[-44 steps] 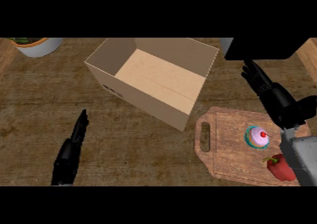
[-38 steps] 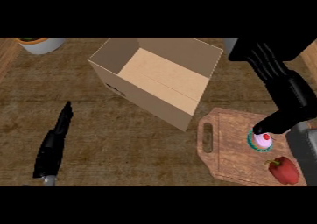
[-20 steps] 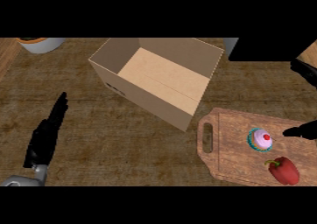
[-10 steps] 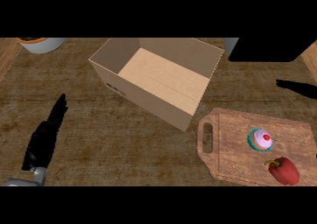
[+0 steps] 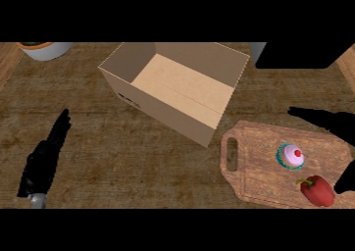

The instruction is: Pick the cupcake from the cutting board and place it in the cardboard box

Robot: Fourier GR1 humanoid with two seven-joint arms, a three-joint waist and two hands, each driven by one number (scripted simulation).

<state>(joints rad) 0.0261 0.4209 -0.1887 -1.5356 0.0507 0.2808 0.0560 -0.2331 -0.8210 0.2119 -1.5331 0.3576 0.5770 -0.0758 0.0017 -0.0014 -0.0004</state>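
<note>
Wooden counter [image 5: 137, 142]: cupcake [image 5: 291, 156] sitting untouched on cutting board [image 5: 260, 169] at right, red pepper [image 5: 318, 191] just beside it, cardboard box [image 5: 177, 88] gaping open far-left of it. Right hand [image 5: 336, 122] hovering spread, holding nothing; left hand [image 5: 46, 154] lying straight-fingered, empty. Risk: closing fingers could be nudging the pepper or tipping the cupcake.

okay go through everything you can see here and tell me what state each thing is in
cardboard box: open, nothing visible inside
cupcake: upright on the cutting board, not held
red bell pepper: lying on the cutting board
cutting board: flat on the counter
right hand: open, beside the cupcake
left hand: open, fingers straight
</note>
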